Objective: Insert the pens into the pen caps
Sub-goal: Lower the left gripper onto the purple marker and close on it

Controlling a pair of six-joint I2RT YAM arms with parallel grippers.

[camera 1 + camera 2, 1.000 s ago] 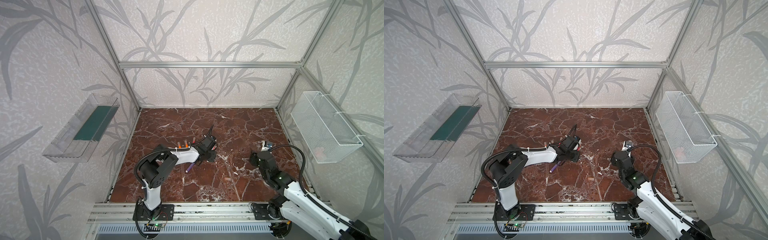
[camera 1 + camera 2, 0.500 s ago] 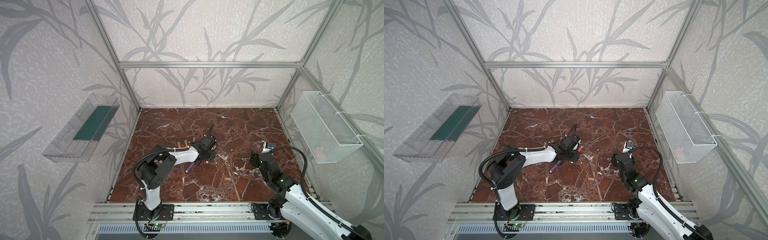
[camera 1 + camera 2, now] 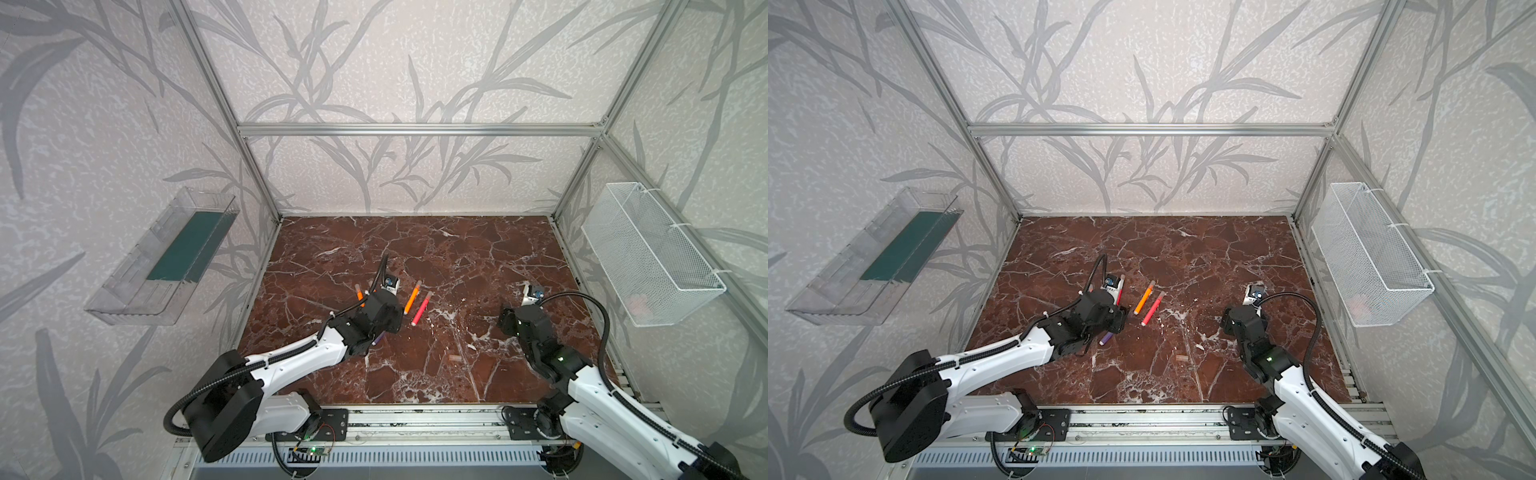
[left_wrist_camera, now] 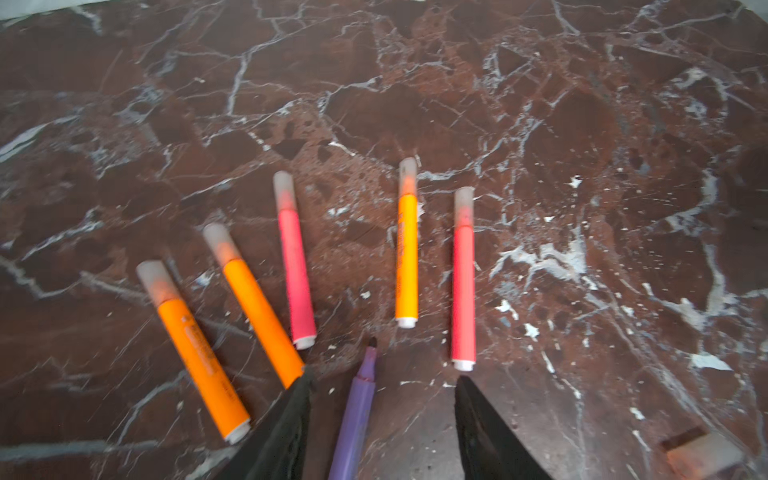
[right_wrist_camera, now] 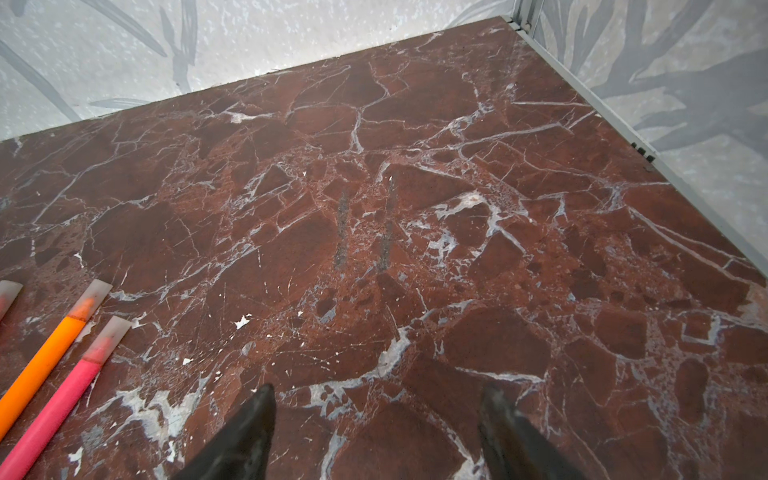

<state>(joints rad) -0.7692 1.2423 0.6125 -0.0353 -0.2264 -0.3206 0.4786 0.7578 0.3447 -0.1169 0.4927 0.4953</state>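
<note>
The slim purple marker pen point(image 4: 358, 411) lies uncapped on the red-brown, white-veined marble tabletop point(image 4: 540, 124). It sits between the two black tapered fingers of the left gripper point(image 4: 384, 376). Those fingers stand apart with a gap on each side of the barrel, so nothing is clamped. The pen's dark pointed tip reaches just past the fingertips.

Fanned out beyond the tip lie three orange marker pens point(image 4: 195, 357) and two red-pink marker pens point(image 4: 463, 278). Each has a white butt end and one of the frosted, translucent pinkish caps point(image 4: 407, 174) pushed over its tip.

The left wrist view shows all six pens. In both top views the left arm's black wrist hides most of the purple barrel, and only its rear end peeks out.

The loose cap point(image 3: 455, 358) is a short pale cylinder. In both top views it lies alone toward the front of the table, between the arms and well apart from the pens. The left wrist view catches it only as a blur.

The right gripper point(image 5: 378, 390) hovers with its fingers spread wide over bare marble. One orange pen and one red-pink pen lie off to its side.
</note>
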